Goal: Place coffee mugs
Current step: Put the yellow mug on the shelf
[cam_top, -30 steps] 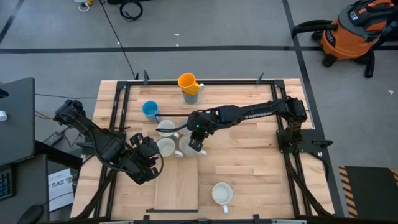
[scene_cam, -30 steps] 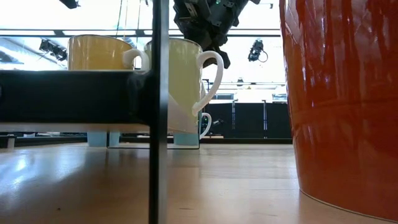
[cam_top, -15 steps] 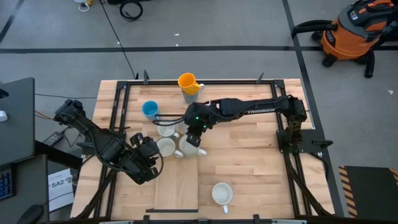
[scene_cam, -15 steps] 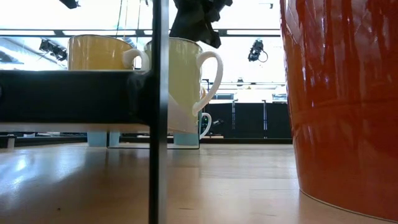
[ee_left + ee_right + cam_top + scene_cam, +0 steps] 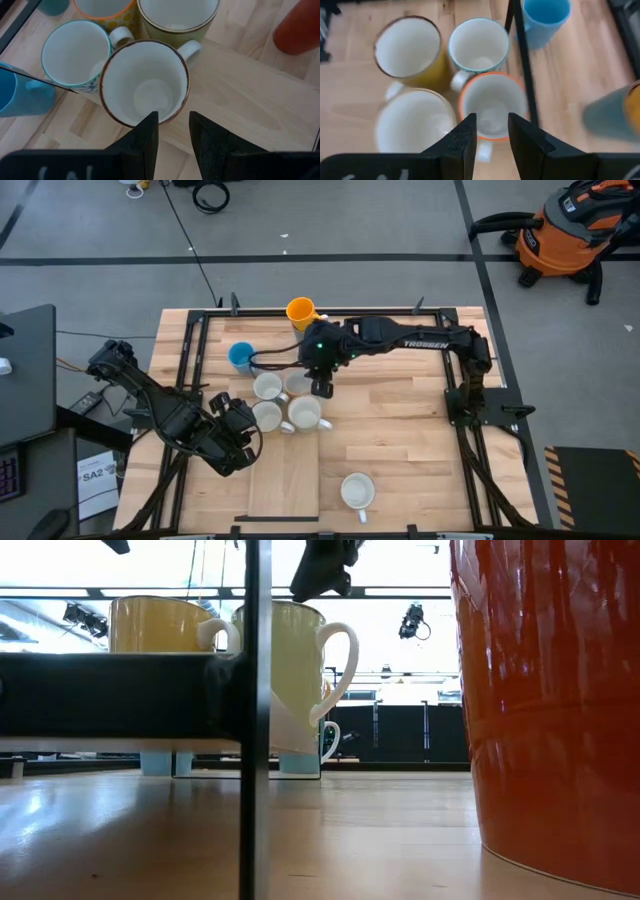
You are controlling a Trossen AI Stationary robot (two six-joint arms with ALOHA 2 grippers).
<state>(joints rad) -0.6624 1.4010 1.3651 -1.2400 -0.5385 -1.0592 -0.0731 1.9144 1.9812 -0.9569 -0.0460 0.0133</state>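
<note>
Right claw (image 5: 321, 388): hangs above the cluster of four mugs near the middle of the surface (image 5: 400, 450), over the cluster's far-right member. Fingers parted by a narrow gap, nothing between them, touching nothing. In the right wrist view the claw (image 5: 490, 131) looks straight down into the orange-rimmed mug (image 5: 493, 106), clear of its rim.

Left claw (image 5: 243, 442): high above the near-left of the surface, just beside the cluster. Fingers likewise a narrow gap apart and empty. In its wrist view the claw (image 5: 172, 131) sits just short of the brown-rimmed mug (image 5: 145, 82); the fingertips are clear of the rim.

Mug positions, high view:
- Cluster of four, packed rim to rim: two far (image 5: 267, 387), (image 5: 297, 383), two near (image 5: 266, 417), (image 5: 305, 413).
- Blue mug (image 5: 241, 357) just far-left of the cluster.
- Orange mug (image 5: 300, 311) at the far edge, stacked on a greyish mug (image 5: 610, 119).
- Red mug (image 5: 357, 491) alone at the near edge, well apart from the rest.

All mugs upright, mouths up.
</note>
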